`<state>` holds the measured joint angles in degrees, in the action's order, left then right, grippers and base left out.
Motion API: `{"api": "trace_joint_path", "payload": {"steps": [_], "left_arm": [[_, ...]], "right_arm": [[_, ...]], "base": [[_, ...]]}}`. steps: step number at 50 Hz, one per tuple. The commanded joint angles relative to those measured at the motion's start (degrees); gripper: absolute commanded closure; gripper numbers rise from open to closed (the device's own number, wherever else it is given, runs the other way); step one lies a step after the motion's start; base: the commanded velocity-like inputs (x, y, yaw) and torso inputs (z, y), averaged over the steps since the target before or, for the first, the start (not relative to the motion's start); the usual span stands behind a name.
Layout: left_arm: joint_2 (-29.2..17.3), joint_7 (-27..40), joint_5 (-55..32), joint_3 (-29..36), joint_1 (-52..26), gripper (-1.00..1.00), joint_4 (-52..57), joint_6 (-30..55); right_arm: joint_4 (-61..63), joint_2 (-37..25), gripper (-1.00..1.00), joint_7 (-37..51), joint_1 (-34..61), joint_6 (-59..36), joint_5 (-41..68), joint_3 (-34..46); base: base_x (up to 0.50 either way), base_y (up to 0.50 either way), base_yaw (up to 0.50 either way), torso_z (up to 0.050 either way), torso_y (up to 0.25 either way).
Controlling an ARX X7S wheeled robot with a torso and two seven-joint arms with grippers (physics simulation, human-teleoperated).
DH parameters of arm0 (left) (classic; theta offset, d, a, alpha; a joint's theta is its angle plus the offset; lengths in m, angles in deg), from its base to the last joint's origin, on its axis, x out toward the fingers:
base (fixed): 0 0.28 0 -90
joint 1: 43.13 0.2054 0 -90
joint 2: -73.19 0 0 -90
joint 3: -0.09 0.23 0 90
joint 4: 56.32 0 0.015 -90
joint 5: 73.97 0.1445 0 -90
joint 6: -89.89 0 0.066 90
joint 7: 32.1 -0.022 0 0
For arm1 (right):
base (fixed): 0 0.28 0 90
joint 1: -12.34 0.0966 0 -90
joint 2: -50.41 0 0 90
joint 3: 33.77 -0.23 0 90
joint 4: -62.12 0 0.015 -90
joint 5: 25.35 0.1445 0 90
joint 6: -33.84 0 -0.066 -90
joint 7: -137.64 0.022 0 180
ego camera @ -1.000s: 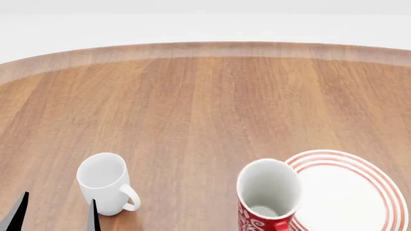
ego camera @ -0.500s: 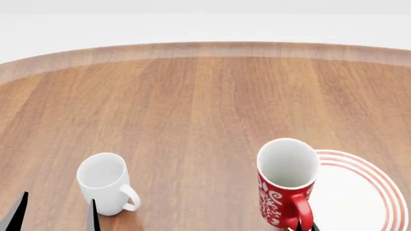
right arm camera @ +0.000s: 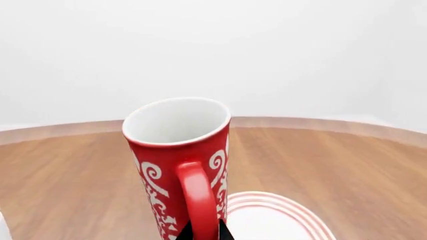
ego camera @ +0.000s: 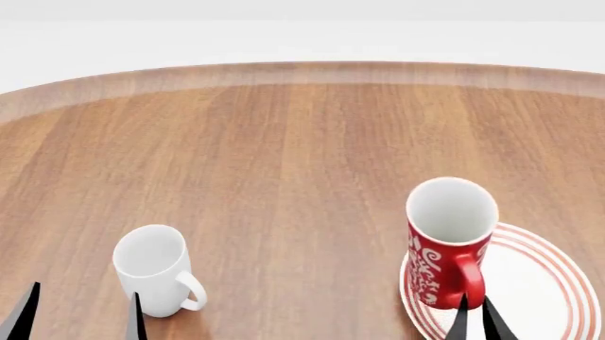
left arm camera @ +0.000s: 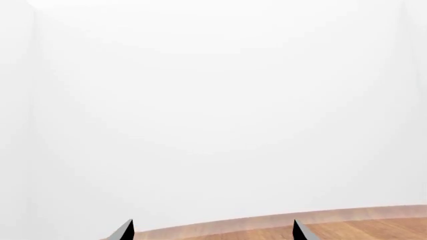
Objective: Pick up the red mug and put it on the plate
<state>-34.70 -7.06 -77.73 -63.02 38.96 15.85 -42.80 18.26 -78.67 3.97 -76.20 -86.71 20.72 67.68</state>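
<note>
The red mug point(ego camera: 446, 244) with white swirls stands upright over the left part of the plate point(ego camera: 529, 283), a round white one with red rings; I cannot tell whether its base touches the plate. My right gripper point(ego camera: 475, 317) is shut on the mug's red handle point(right arm camera: 198, 202), its dark fingertips point(right arm camera: 184, 232) pinching it from both sides. The right wrist view shows the red mug point(right arm camera: 175, 165) close up with the plate point(right arm camera: 273, 217) beside and below it. At the near left, my left gripper point(ego camera: 81, 312) stands open, holding nothing.
A plain white mug point(ego camera: 153, 268) stands at the near left, just right of my left gripper, handle to the right. The round wooden table point(ego camera: 283, 156) stretches away to its curved far edge point(ego camera: 302, 71). The left wrist view shows only white background and the table edge point(left arm camera: 300, 222).
The red mug has moved right and away from me with my right gripper, from beside the plate's left rim to over the plate. The left gripper and the white mug have not moved.
</note>
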Motion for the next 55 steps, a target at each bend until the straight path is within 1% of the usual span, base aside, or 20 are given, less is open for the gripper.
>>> {"api": "trace_joint_path", "payload": {"steps": [1,17,18,19,20,22,23,24,28,30,37,42,49,55], "left_arm": [[-0.05,0.10,-0.03,0.11,-0.05,-1.00,-0.05,-0.09],[-0.14,0.24,-0.07,0.27,-0.09,-1.00,-0.05,-0.10],[-0.16,0.13,-0.21,0.33,-0.11,-1.00,-0.07,-0.16],[-0.17,0.10,-0.22,0.36,-0.13,-1.00,-0.10,-0.22],[-0.17,0.12,-0.22,0.36,-0.13,-1.00,-0.11,-0.23],[-0.14,0.18,-0.25,0.35,-0.13,-1.00,-0.15,-0.32],[-0.20,0.14,-0.23,0.40,-0.13,-1.00,-0.07,-0.14],[-0.23,0.09,-0.26,0.44,-0.13,-1.00,-0.02,-0.05],[-0.29,0.03,-0.34,0.54,-0.14,-1.00,0.02,0.03],[-0.29,0.05,-0.37,0.55,-0.15,-1.00,0.02,0.03],[-0.35,0.09,-0.40,0.62,-0.15,-1.00,0.09,0.18],[-0.36,0.14,-0.41,0.66,-0.16,-1.00,0.07,0.13],[-0.38,0.29,-0.27,0.68,-0.19,-1.00,0.02,0.04],[-0.40,0.41,-0.22,0.70,-0.20,-1.00,0.03,0.07]], "right_arm": [[-1.60,0.06,1.00,1.35,2.61,-1.95,1.61,-1.33],[-1.62,-0.06,1.00,1.47,2.67,-1.85,1.71,-1.20],[-2.07,-0.96,1.00,0.23,3.33,-1.92,0.27,-0.43],[-4.42,-1.27,1.00,-3.42,3.03,1.36,-1.73,-0.52],[-4.97,-2.42,1.00,-2.01,4.86,-2.65,-0.94,0.32],[-7.27,-3.20,1.00,-4.30,6.08,-2.09,-0.87,-0.04],[-6.40,-5.03,1.00,-4.20,7.55,-3.78,2.30,-1.90],[-7.26,-5.78,1.00,-5.09,8.90,-4.52,3.06,-2.08],[-11.08,-6.94,1.00,-8.46,12.28,-5.17,5.58,-3.11],[-12.81,-6.78,1.00,-9.75,13.36,-5.01,7.63,-4.12],[-15.51,-6.52,1.00,-11.75,15.80,-4.87,8.05,-4.05],[-19.37,-5.93,1.00,-15.23,18.37,-4.20,7.73,-3.24],[-22.59,-5.75,1.00,-19.56,19.53,-3.82,10.93,-3.97],[-25.35,-6.77,1.00,-23.01,21.84,-4.26,12.16,-4.16]], "base": [[0.00,0.00,0.00,0.000,0.000],[0.00,0.00,0.00,0.000,0.001],[0.00,0.00,0.00,0.000,0.000],[0.00,0.00,0.00,0.000,0.000],[0.00,0.00,0.00,0.000,0.000],[0.00,0.00,0.00,0.000,0.000],[0.00,0.00,0.00,0.000,0.000],[0.00,0.00,0.00,0.000,0.000],[0.00,0.00,0.00,0.000,0.000],[0.00,0.00,0.00,0.000,0.000],[0.00,0.00,0.00,0.000,0.000],[0.00,0.00,0.00,0.000,0.002],[0.00,0.00,0.00,0.000,0.000],[0.00,0.00,0.00,0.000,0.000]]}}
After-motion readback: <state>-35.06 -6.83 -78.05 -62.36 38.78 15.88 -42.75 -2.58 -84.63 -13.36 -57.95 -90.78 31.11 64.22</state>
